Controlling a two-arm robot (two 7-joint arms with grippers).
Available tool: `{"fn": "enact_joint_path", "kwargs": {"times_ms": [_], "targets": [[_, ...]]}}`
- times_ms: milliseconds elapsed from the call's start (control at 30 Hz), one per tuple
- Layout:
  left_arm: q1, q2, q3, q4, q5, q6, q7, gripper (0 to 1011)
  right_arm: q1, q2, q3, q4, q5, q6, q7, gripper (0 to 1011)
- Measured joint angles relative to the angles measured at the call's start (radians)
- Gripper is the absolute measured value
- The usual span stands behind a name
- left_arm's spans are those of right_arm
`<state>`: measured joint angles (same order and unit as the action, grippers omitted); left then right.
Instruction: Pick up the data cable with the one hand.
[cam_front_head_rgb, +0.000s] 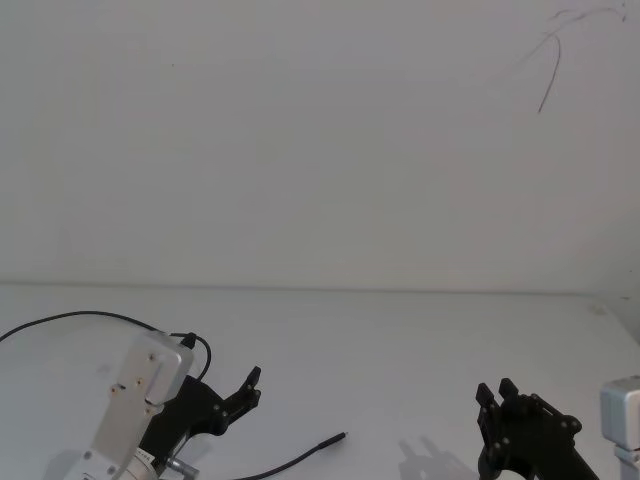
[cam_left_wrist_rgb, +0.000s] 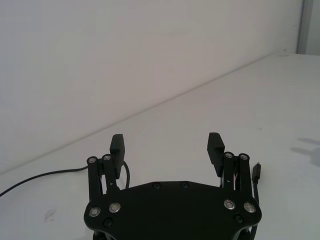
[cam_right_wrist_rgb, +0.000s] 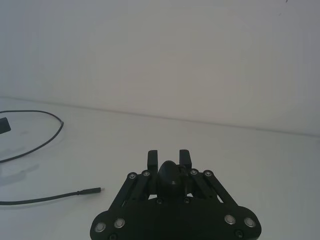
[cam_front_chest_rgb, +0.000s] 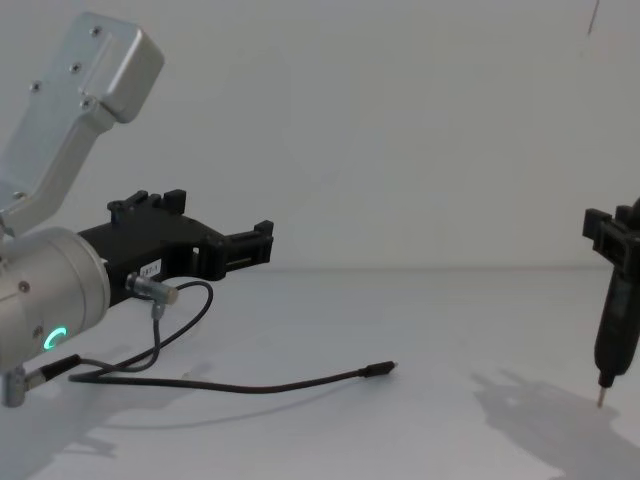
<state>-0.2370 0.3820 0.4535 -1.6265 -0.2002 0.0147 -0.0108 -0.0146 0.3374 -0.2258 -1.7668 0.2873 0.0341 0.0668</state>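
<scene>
two grippers of mine sit over the near edge of the white table (cam_front_head_rgb: 400, 340), one toward each near corner. my left gripper (cam_front_head_rgb: 248, 388) is on the near left side, raised off the surface, with its fingers pointing away from me and a little toward the right. its jaws stand wide apart and hold nothing; bare table shows between the two ribbed pads (cam_left_wrist_rgb: 216, 145). the data cable (cam_front_chest_rgb: 300, 382) lies flat on the table close to the near edge. it runs out from under my left arm toward the middle, and its small plug (cam_front_chest_rgb: 381, 369) with the metal tip is the end farthest to the right. the plug rests between my two grippers, nearer the left one, lower than the left fingers and not touching them. a separate black wire (cam_front_chest_rgb: 190, 312) with a silver plug loops from the side of my left wrist and runs back to a connector on my left arm. my right gripper (cam_right_wrist_rgb: 169, 157) is by the near right corner, jaws drawn narrow and clamped on a black pen-shaped tool (cam_front_chest_rgb: 612, 330). the tool hangs upright with its needle tip just above the table, well apart from the cable.
</scene>
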Motion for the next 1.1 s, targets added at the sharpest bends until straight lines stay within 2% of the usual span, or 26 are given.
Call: {"fn": "enact_joint_path", "kwargs": {"times_ms": [767, 1100], "targets": [[-0.004, 0.002, 0.000, 0.003, -0.003, 0.000, -0.013, 1001, 0.000, 0.000, 0.000, 0.000, 0.000, 0.000, 0.000, 251], [-0.036, 0.028, 0.000, 0.020, -0.041, 0.008, -0.118, 1001, 0.000, 0.000, 0.000, 0.000, 0.000, 0.000, 0.000, 251]]}}
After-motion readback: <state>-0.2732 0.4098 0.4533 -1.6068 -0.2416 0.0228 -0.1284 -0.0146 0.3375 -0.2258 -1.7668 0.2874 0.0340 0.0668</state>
